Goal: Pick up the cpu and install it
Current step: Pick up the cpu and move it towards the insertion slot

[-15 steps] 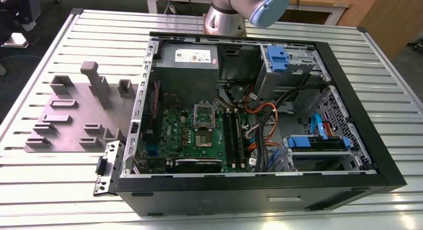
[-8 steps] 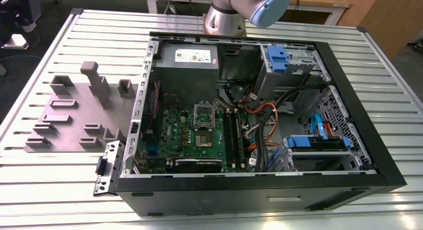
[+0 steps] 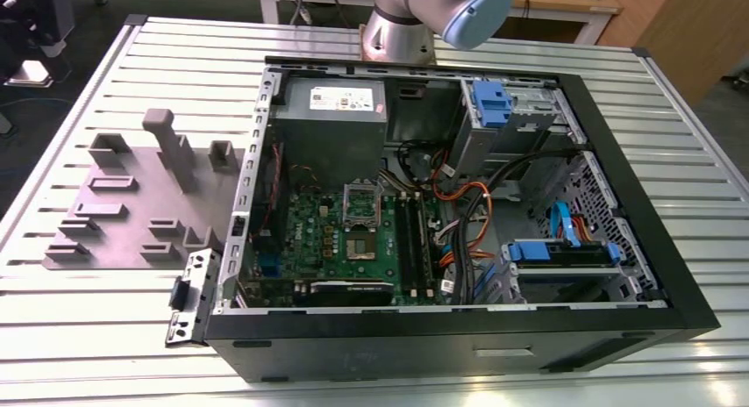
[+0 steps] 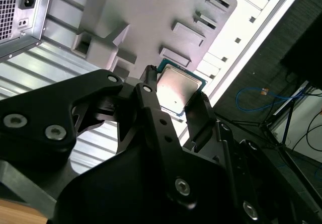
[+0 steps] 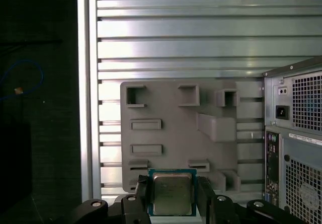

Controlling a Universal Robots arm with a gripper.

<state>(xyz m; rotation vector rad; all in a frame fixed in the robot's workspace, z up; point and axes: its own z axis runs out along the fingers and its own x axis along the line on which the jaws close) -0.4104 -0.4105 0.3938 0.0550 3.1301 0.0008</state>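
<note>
The cpu (image 5: 172, 194), a small square chip with a silver-grey top and a green-blue rim, sits between the two black fingers (image 5: 142, 196) of my gripper (image 5: 173, 188), which is shut on its edges. In the second wrist view the cpu (image 4: 177, 87) also shows clamped in the gripper (image 4: 173, 94). It hangs well above the grey-purple moulded plate (image 5: 171, 128). In the exterior view the open computer case (image 3: 609, 161) shows the green circuit board (image 3: 351, 253) with its socket (image 3: 360, 203).
The moulded plate (image 3: 129, 205) with upright blocks lies on the slatted metal table (image 3: 70, 319), at the exterior view's left of the case. The arm's base (image 3: 398, 34) stands behind the case. Cables, drive cages and a power supply (image 3: 333, 104) crowd the case.
</note>
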